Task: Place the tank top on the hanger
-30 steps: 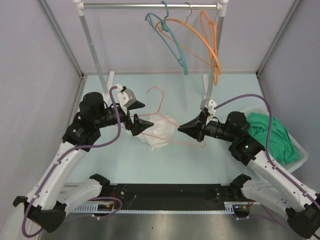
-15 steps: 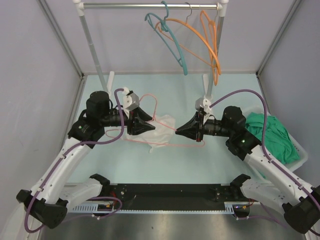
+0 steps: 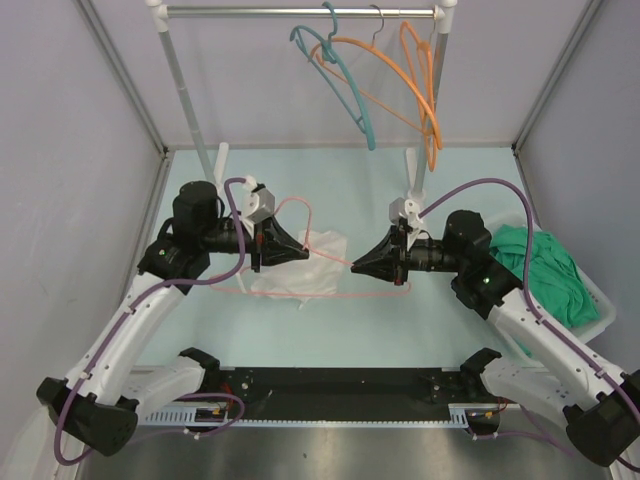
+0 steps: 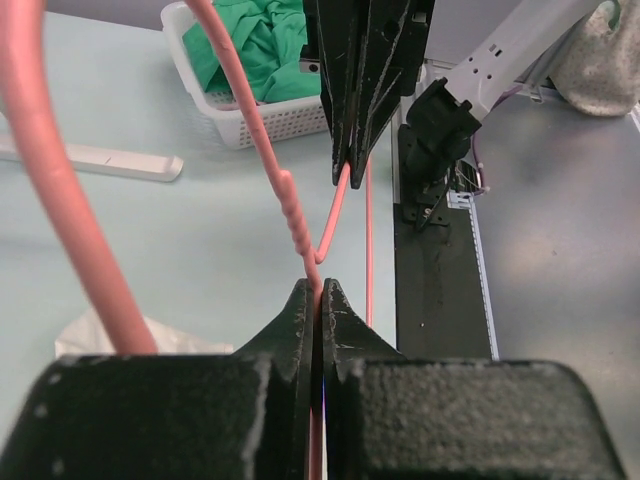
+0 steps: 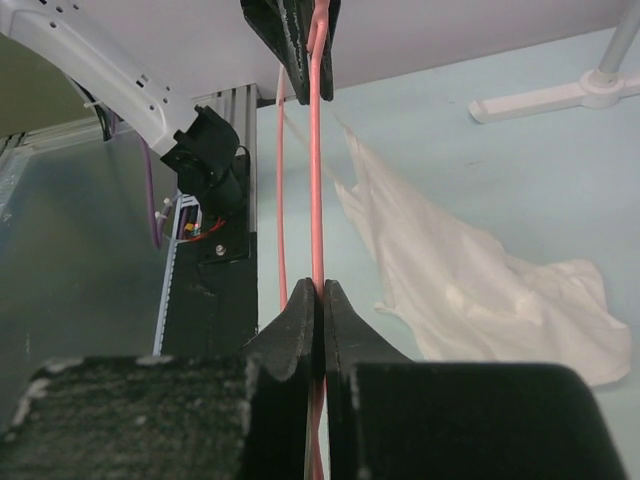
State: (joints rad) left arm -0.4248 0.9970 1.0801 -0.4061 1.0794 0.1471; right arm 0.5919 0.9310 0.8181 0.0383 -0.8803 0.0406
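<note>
- The left hand [image 4: 318, 292] is pinched shut on the hanger [image 5: 317, 180], with the thin pink rod running straight out from between its closed fingers.
- The right hand [image 5: 319, 292] is clamped on the same hanger from the opposite side. Its tips face the left hand's, with a short run of rod between them.
- Gripping at two places probably keeps the light frame from twisting or swinging while the cloth is worked onto it.
- The hanger appears to be held well above the bench [image 3: 350, 330], near its middle, between the two arms.
- The tank top [image 5: 470, 290] lies mostly crumpled on the bench below the hanger. One edge rises toward the rod near the left hand, possibly a strap caught there, though I cannot tell for sure.
- Judged from this, the top is not yet properly on the hanger.
</note>
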